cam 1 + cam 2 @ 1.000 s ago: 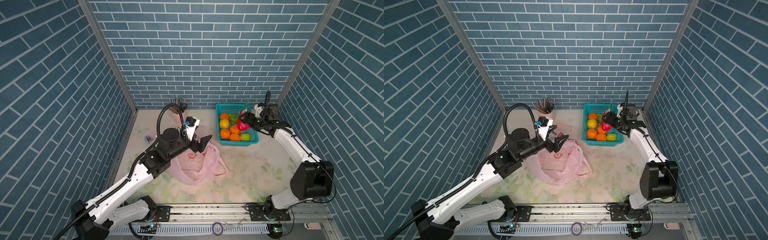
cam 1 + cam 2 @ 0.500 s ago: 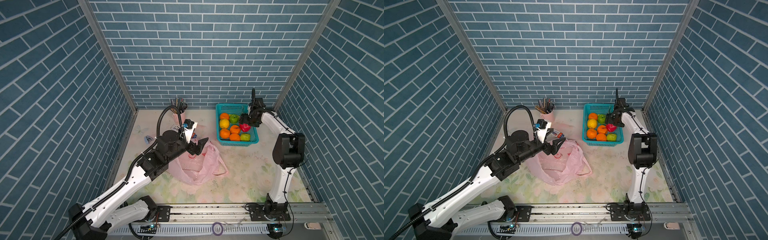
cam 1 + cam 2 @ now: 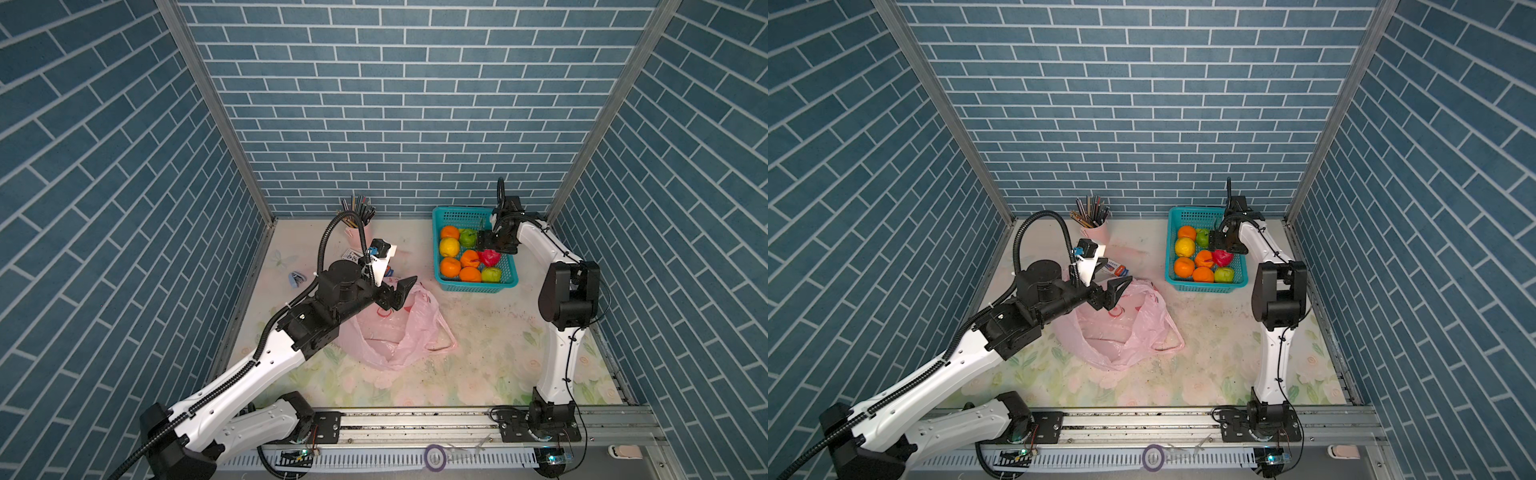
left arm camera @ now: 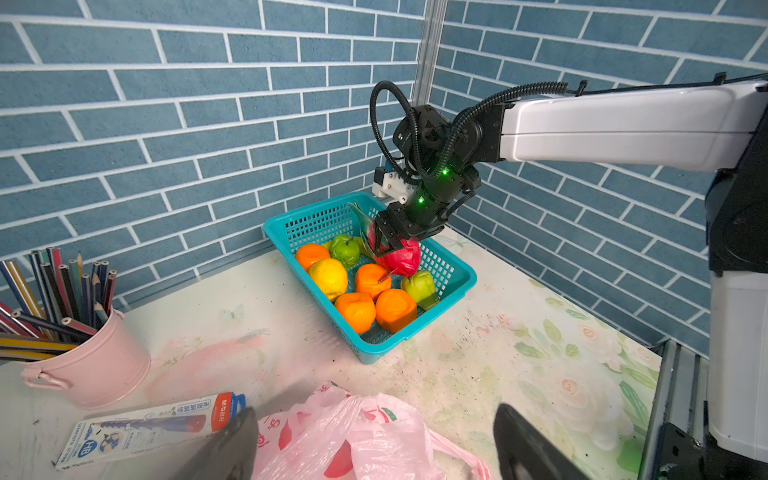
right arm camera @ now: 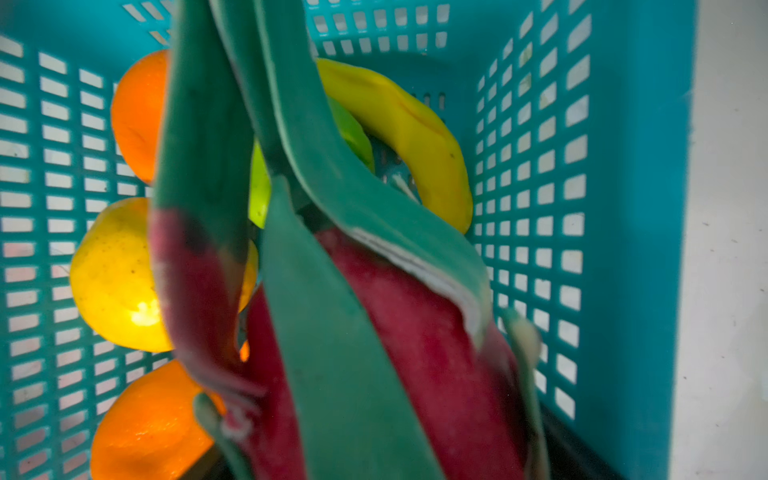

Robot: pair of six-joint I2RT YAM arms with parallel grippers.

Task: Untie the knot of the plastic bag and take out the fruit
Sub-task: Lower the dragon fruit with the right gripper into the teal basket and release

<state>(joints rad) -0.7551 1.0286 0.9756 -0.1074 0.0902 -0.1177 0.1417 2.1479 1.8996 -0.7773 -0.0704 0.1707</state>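
The pink plastic bag (image 3: 390,328) (image 3: 1125,328) lies slack and crumpled mid-table, its handle loops loose; no knot shows. My left gripper (image 3: 405,291) (image 4: 376,411) hovers open high over the bag's far end, nothing between its fingers. The fruit lies in the teal basket (image 3: 476,286) (image 4: 374,353): oranges, a lemon (image 3: 449,247), green apples and the magenta dragon fruit (image 3: 489,257) (image 5: 415,353). My right gripper (image 3: 494,249) (image 4: 392,247) reaches down into the basket with its jaws around the dragon fruit's top. The fruit fills the right wrist view and hides the fingers.
A pink cup of pencils (image 3: 355,226) stands at the back wall. A pencil box (image 4: 145,428) lies behind the bag and a small blue item (image 3: 296,279) near the left wall. A yellow banana (image 5: 415,129) lies in the basket. Brick walls enclose three sides.
The right gripper has lowered the dragon fruit from above the basket down among the other fruit, and the right arm's elbow has moved forward and down. The left gripper has barely shifted.
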